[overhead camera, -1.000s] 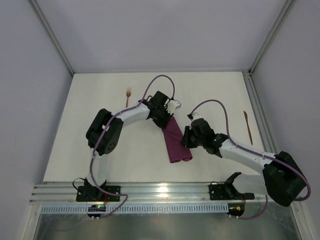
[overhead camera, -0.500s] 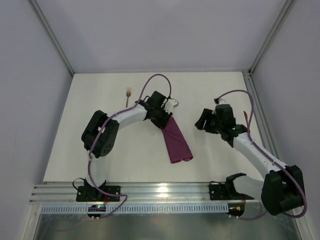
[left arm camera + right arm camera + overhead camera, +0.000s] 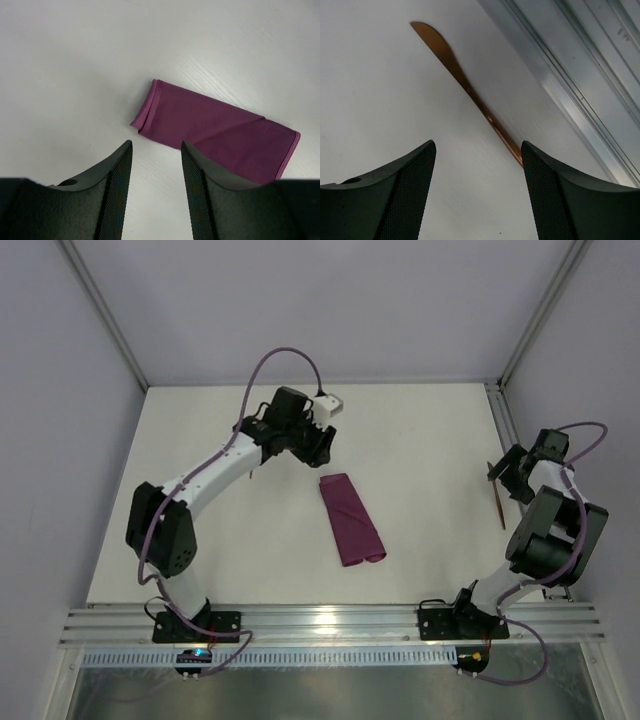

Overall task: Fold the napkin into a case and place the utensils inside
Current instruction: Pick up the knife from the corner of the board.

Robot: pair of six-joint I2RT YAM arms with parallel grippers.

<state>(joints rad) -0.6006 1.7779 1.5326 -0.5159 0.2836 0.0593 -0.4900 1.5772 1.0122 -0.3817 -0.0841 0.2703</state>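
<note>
So the napkin is folded up into the case (image 3: 352, 520), a long narrow magenta-purple strip lying flat on the white table (image 3: 420, 430), roughly in the middle, running from far-left to near-right at a slight slant. Nothing is touching it. The left gripper (image 3: 322, 448) sits just past the case's far end, a bit to the left of it. In the left wrist view its fingers (image 3: 117, 190) are apart with a moderate gap and only bare table between them, so it's holding nothing. From that camera the case (image 3: 215, 132) lies beyond the fingertips and off to one side, with its rolled hem end closest to the gap and a double-layered edge showing at the other end. The right gripper (image 3: 497, 472) is way over at the right side of the table, well apart from the case and right by the metal rail (image 3: 510, 440) along that edge. Its jaws are spread wide in the right wrist view, again with nothing in them. A thin copper utensil (image 3: 465, 82) lies flat on the table just ahead of that right gripper (image 3: 477, 185), with a rounded flat tip at one end and a skinny handle running alongside the rail (image 3: 580, 75). From above you can see most of the copper utensil (image 3: 499, 508) poking out near the gripper. Can just make out a bit of a second utensil under the left arm.
</note>
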